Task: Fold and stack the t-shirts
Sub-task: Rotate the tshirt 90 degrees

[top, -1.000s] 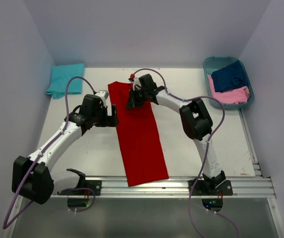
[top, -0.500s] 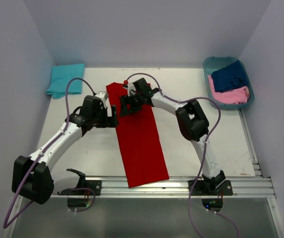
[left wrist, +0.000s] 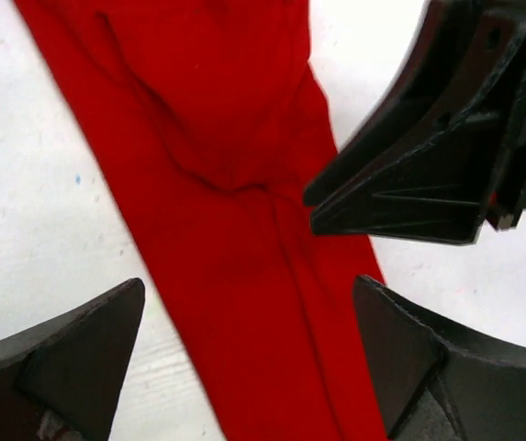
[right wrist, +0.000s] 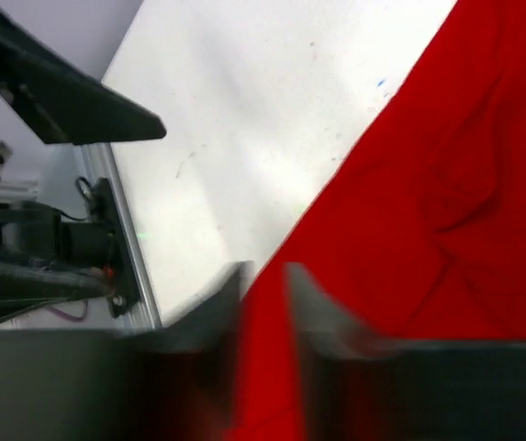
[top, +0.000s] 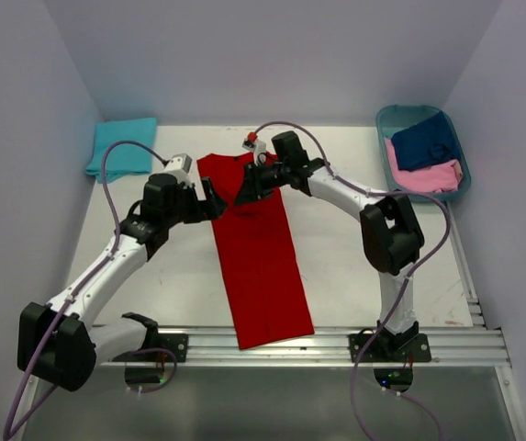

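Note:
The red t-shirt (top: 258, 257) lies folded into a long narrow strip down the middle of the table. My left gripper (top: 213, 202) hovers at the strip's upper left edge, open wide, with the cloth (left wrist: 244, 184) lying flat below and between its fingers (left wrist: 70, 354). My right gripper (top: 248, 189) is over the strip's upper part, close to the left one. Its blurred fingers (right wrist: 217, 303) stand a narrow gap apart above the red cloth (right wrist: 446, 184), pinching nothing that I can see. A folded turquoise t-shirt (top: 122, 147) lies at the back left.
A teal oval basket (top: 385, 119) at the back right holds a navy t-shirt (top: 425, 141) and a pink one (top: 425, 176). In the left wrist view the right gripper (left wrist: 428, 156) is very near. A metal rail (top: 336, 344) runs along the near edge.
My right gripper went from shut to apart, swung left over the shirt's top and came back right. The left arm edged toward the back, its gripper still open.

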